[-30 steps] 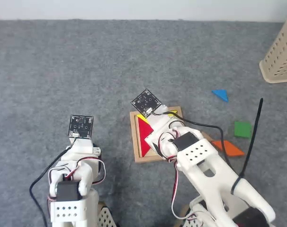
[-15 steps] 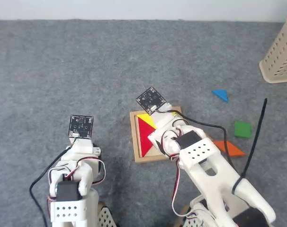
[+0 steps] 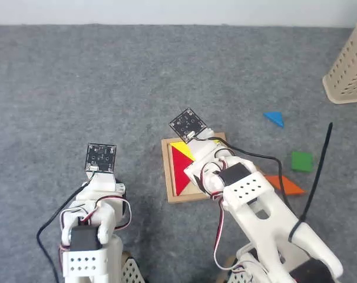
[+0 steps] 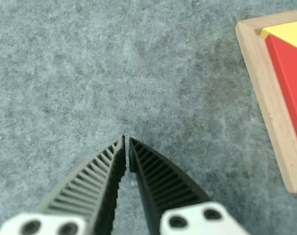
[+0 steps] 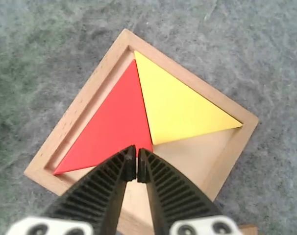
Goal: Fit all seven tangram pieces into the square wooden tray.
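The square wooden tray [image 5: 79, 113] lies on the grey carpet. A red triangle [image 5: 114, 128] and a yellow triangle [image 5: 175, 110] sit edge to edge inside it, with bare wood beside them. My right gripper [image 5: 137, 164] hangs over the tray's middle, jaws pinched together on nothing. My left gripper [image 4: 127, 147] hovers over carpet just beside the tray, jaws likewise closed and empty. Off the tray's opposite side lie an orange piece [image 3: 287, 186] nearest, then a green square [image 3: 301, 161] and a blue triangle [image 3: 274, 118].
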You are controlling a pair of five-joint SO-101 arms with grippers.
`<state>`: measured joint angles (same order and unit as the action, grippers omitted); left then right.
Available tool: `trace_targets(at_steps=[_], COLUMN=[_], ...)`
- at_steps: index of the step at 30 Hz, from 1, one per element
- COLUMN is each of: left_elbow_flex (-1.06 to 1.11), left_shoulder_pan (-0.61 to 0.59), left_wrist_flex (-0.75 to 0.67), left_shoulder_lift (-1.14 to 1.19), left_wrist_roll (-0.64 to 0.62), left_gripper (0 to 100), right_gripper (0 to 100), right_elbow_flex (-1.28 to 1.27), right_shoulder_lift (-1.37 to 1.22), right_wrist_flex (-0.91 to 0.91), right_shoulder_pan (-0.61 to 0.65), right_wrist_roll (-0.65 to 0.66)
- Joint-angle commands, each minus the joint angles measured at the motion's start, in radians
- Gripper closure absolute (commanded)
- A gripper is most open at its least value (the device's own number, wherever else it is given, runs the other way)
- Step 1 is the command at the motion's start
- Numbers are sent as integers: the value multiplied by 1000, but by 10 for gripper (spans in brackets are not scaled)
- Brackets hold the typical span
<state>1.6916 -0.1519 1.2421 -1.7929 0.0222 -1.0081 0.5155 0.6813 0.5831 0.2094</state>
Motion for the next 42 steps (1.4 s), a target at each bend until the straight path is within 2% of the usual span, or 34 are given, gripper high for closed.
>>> trace_targets(at_steps=[1,12,42], left_elbow_flex=[-5,-5,-5], left_shoulder_pan=[-2,-2,-2], left_wrist_flex=[6,6,6], left_shoulder_lift=[-6,-6,-6], left_wrist_roll=[-8,-8,-8], left_gripper=[989,989,989], right_gripper=[965,965,965], right_elbow_flex=[11,11,12], right_shoulder_lift=[45,47,47], right_wrist_flex=[-19,-19,-19], right_shoulder_pan=[-18,-64,-65], right_wrist_roll=[-11,-12,-12])
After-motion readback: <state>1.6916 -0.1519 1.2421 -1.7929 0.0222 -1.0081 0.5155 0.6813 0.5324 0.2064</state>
